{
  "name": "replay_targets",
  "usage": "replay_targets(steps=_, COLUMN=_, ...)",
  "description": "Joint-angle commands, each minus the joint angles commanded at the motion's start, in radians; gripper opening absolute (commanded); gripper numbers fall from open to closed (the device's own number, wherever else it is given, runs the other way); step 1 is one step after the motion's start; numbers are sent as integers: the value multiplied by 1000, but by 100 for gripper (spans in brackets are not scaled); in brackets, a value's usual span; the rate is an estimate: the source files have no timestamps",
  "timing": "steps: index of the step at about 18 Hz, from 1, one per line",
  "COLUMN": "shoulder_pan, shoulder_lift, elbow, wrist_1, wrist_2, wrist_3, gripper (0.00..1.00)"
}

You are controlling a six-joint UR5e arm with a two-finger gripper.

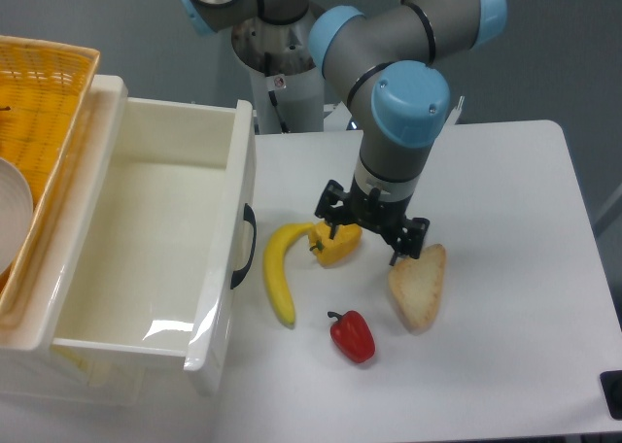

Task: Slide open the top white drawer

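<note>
The drawer (146, 258) juts out at the left of the bench (505, 365), a basket (39, 93) to the left of it. Right of it lie a banana (277, 273), perhaps a pepper piece (335, 246), bread (418, 288); a pepper (353, 335) lies nearest.
</note>
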State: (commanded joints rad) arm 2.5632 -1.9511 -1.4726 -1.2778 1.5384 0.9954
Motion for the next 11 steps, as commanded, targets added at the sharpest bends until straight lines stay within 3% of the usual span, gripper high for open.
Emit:
replay_targets(steps=8, shoulder_pan=69, shoulder_lift=-41, elbow=49, wrist_1=14, wrist_2=14, wrist_3=227, gripper=100)
replay_targets(steps=11, shoulder_pan=86, shoulder_lift=-60, elbow=54, wrist_1=21, wrist_2=12, wrist_3=238, gripper=100)
